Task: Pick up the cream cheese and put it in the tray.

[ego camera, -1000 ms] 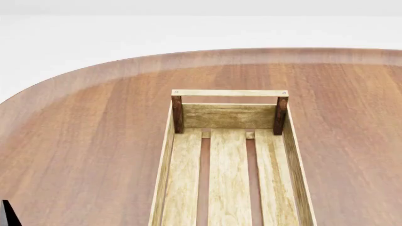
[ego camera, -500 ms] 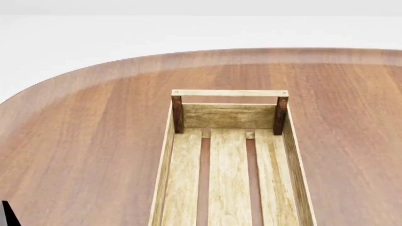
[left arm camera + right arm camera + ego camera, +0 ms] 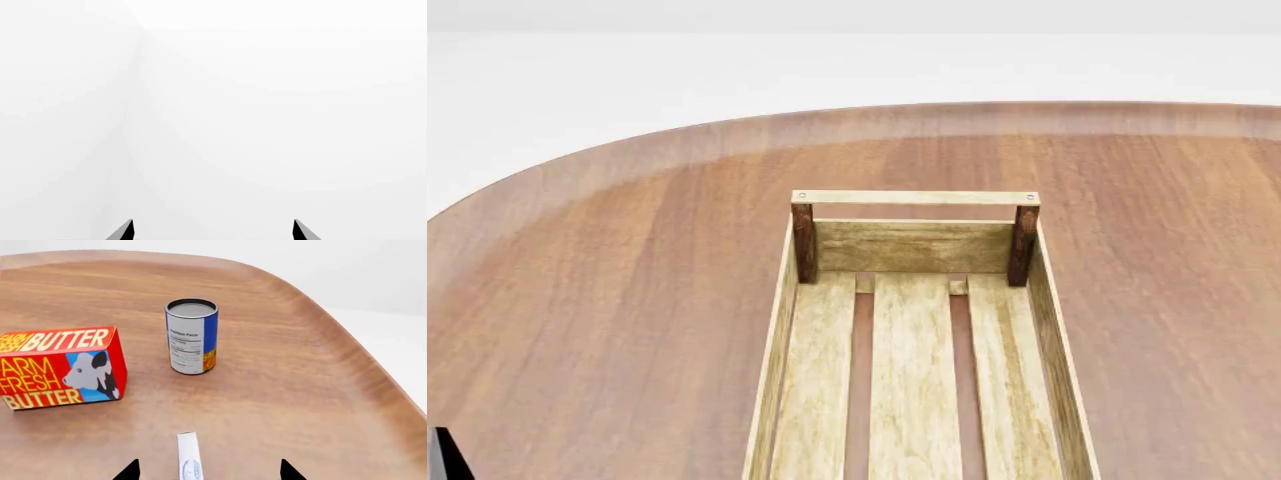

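Tabletop (image 3: 601, 300): reddish-brown wood grain, smooth, with a rounded edge curving across the head view against white surroundings.

Tray (image 3: 1052, 330): long open crate of pale wooden slats, sitting on the tabletop mid-view and running off the near edge. Two dark brown corner posts are showing at its far end under a thin top rail. Three floor boards with gaps between them; nothing is lying on the visible boards.

Butter (image 3: 57, 367): red-orange carton with yellow lettering and a cow picture, resting on the tabletop in the right wrist view.

Can (image 3: 191, 336): upright cylinder, white label with a blue-orange side, standing apart from the butter.

Cheese (image 3: 189, 456): thin pale box seen edge-on, dark blue oval on it, lying on the tabletop between the two dark tips of the right end effector (image 3: 209, 471). Tips are standing wide apart, not touching it.

Left end effector (image 3: 212, 231): tips spread wide, gripping nothing, facing blank white. A dark sliver (image 3: 443, 455) is showing at the head view's lower left corner.
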